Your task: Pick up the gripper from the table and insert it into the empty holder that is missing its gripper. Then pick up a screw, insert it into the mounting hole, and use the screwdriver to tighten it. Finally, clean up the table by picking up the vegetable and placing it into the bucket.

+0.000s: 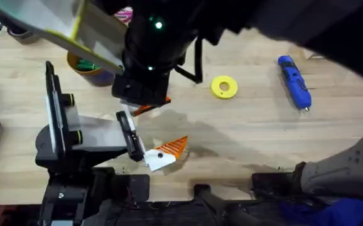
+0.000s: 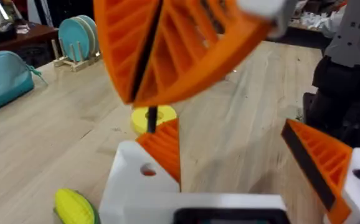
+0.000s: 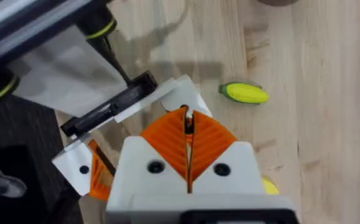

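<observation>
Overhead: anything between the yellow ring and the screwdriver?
Nothing. In the overhead view, only bare wood separates the yellow ring from the screwdriver.

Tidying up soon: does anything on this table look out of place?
The vegetable, a toy corn cob, lies loose on the bare wood table rather than in the bucket. Nothing looks spilled or broken.

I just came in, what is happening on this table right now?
The right gripper is shut on what seems to be a small screw and hangs just above the white holder. An orange finger already sits in that holder. The left gripper is open and holds nothing. The blue screwdriver lies on the table, and the toy corn is not yet in the bucket.
</observation>
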`<state>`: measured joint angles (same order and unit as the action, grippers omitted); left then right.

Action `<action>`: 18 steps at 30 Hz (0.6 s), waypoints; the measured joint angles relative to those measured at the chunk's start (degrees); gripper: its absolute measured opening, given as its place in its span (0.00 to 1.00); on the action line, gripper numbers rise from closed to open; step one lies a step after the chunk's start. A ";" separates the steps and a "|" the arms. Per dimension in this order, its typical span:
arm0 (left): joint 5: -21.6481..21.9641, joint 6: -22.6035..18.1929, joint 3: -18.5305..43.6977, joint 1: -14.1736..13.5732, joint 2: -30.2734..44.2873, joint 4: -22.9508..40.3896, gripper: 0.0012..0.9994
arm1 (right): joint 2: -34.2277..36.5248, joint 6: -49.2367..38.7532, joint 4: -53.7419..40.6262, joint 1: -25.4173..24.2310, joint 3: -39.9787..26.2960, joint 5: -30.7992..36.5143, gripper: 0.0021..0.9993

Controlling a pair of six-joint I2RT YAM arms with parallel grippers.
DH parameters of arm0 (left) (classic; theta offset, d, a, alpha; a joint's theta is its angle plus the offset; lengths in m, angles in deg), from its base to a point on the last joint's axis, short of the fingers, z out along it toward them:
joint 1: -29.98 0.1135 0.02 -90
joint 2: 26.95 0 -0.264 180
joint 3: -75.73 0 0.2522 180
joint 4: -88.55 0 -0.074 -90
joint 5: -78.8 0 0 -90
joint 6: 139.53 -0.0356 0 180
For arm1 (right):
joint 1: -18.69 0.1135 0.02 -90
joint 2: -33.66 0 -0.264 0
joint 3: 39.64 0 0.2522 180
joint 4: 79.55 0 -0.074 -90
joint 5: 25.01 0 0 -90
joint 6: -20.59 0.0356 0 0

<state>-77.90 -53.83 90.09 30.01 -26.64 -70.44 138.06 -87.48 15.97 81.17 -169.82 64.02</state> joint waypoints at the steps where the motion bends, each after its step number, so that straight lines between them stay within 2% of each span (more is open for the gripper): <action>1: 0.00 0.01 0.01 0.00 -0.02 0.01 0.99 | 0.33 0.00 0.01 0.00 0.00 0.00 0.00; 18: 0.00 0.02 0.01 0.00 -0.02 0.00 0.99 | 1.34 0.00 0.04 0.00 0.00 0.00 0.00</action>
<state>-77.90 -53.81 90.09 30.01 -26.66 -70.44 139.40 -87.48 16.01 81.17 -169.82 64.02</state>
